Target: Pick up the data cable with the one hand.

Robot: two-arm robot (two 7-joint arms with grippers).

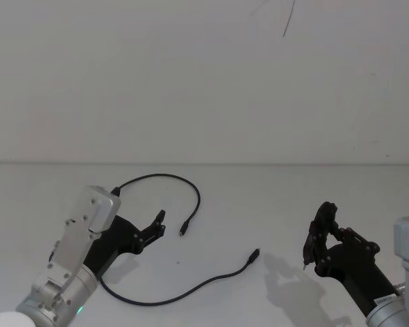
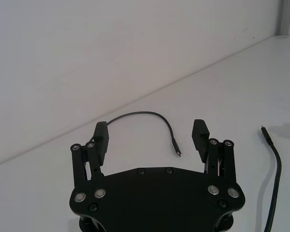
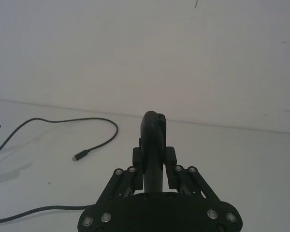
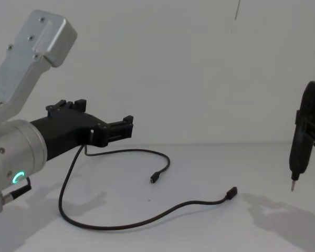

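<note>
The data cable (image 1: 170,176) lies loose on the white table (image 1: 273,191), a thin black line with a small plug at each end. One plug (image 1: 183,231) rests just ahead of my left gripper (image 1: 159,225); the other plug (image 1: 255,255) lies farther right. The left gripper is the black angular hand on the silver cylinder with the green ring light. It hovers above the table (image 4: 210,157), open (image 2: 150,126), with nothing between its fingers. The cable's arc (image 2: 145,112) shows beyond them. The left arm hides part of the cable's middle. My right gripper (image 1: 325,210) is held off to the right, shut (image 3: 153,120).
A plain white wall (image 1: 204,82) rises behind the table. A small metal tip (image 4: 292,186) hangs below the right gripper (image 4: 311,100), well right of the cable's nearer plug (image 4: 231,193). The cable lies between the two arms.
</note>
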